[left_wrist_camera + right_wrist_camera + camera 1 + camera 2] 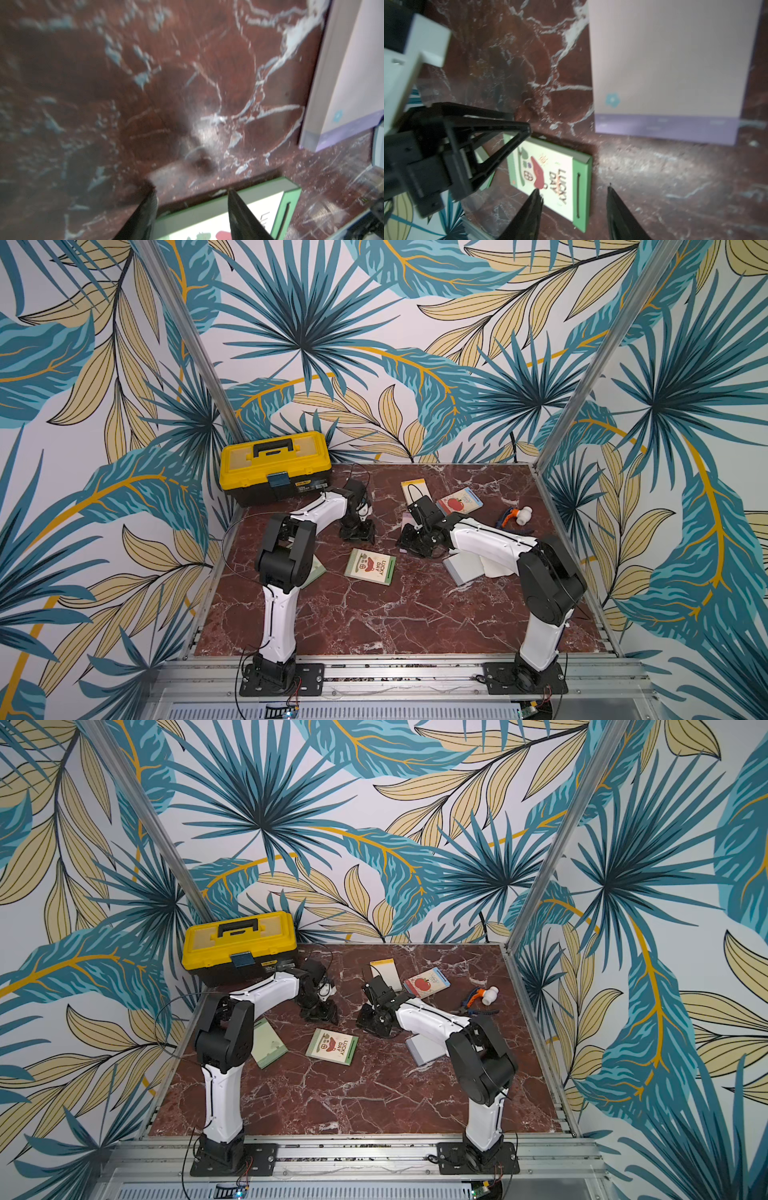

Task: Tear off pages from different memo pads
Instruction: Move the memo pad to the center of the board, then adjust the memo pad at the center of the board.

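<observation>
Spread and empty, the right tool and left tool hang low over the tabletop, the lilac memo pad just ahead of the right, the LUCKY DAY pad near both, seemingly poised to pin one pad for tearing.

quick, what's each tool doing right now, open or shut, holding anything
left tool: open, holding nothing
right tool: open, holding nothing

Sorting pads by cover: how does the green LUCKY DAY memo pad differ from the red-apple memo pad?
The green LUCKY DAY memo pad shows a house; the red-apple memo pad has a blue edge. The green pad lies nearer the front of the red marble table, the apple pad farther back. Both lie flat.
</observation>
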Controlling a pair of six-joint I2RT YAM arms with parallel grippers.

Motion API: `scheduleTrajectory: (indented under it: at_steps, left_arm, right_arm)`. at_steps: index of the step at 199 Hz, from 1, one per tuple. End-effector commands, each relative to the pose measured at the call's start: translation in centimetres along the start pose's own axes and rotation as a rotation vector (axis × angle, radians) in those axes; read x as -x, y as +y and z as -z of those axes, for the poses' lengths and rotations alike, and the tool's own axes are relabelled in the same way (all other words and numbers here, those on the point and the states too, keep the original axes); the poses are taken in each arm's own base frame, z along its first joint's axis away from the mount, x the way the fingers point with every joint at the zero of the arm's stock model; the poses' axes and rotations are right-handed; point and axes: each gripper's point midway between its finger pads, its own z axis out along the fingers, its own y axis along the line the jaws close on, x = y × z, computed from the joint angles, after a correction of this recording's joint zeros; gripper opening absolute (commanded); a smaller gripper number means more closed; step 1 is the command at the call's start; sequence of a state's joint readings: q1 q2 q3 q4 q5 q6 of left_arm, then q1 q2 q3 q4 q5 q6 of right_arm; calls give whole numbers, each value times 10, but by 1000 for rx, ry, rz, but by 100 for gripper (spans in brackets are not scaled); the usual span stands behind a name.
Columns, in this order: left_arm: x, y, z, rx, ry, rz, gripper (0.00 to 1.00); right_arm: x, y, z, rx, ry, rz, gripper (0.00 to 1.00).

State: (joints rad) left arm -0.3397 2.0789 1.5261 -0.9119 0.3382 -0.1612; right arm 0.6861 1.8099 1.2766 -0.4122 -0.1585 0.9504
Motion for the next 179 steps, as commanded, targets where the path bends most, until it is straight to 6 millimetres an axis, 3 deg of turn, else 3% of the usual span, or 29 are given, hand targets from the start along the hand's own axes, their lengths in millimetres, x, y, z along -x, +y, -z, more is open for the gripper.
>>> scheduleTrajectory:
  at_steps: [1,10,18,39,84,126,174,179]
  left_arm:
    - [-41,1,-9,-22,135,47,54]
    - [-48,-1,-8,-38,148,57,53]
    - [-54,-5,-8,-58,157,64,52]
    - [-71,-12,-6,-93,187,85,50]
    - [-98,-28,-4,-124,214,124,47]
    - [-114,-47,-5,-164,242,126,45]
    - [-122,-75,-9,-355,245,194,39]
    - [-122,-76,-8,-362,241,198,39]
  right_arm:
    - [-45,-3,2,-33,68,40,60]
    - [-58,0,0,-36,93,66,62]
    - [-82,7,-4,-39,137,107,62]
    - [-109,5,-15,-54,187,90,62]
    - [-122,-24,-34,-105,185,-61,66]
    - [-112,-41,-42,-119,138,-153,70]
    - [-76,-45,-32,-100,69,-165,71]
    - [-62,-49,-29,-98,49,-184,71]
